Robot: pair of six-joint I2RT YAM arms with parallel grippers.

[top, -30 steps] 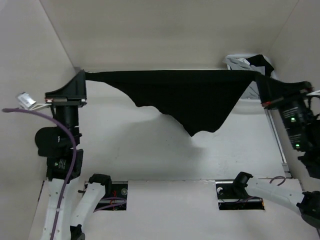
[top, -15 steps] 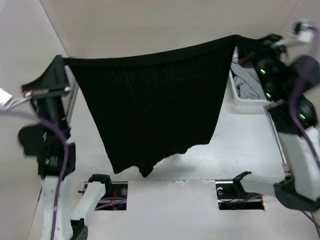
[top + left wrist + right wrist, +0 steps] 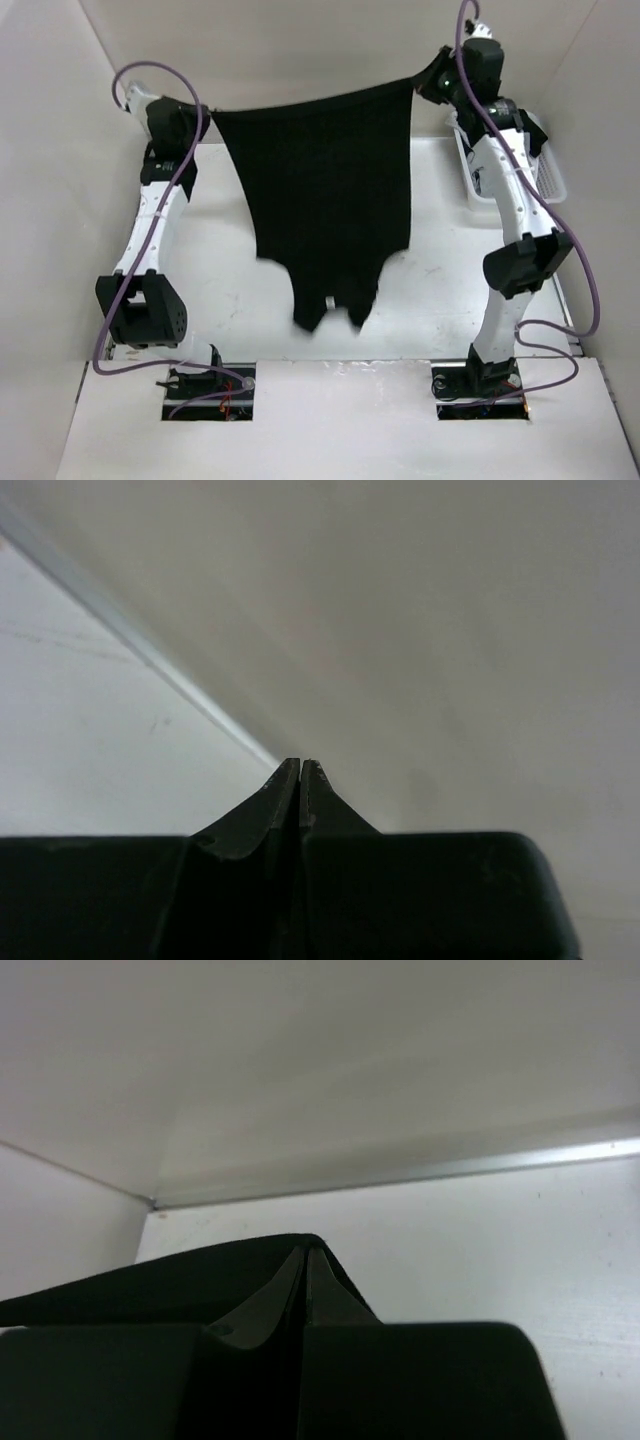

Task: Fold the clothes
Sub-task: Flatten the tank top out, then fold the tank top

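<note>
Left tool (image 3: 301, 763) and right tool (image 3: 305, 1249) raised, pinched closed.

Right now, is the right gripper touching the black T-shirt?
Touching: the right wrist view shows the right gripper clamped on the black T-shirt.

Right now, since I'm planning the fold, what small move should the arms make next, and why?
Probably lower both grippers together and lay the T-shirt flat on the table: it hangs spread between the left gripper and right gripper, both shut on its top corners, neck end dangling.
</note>
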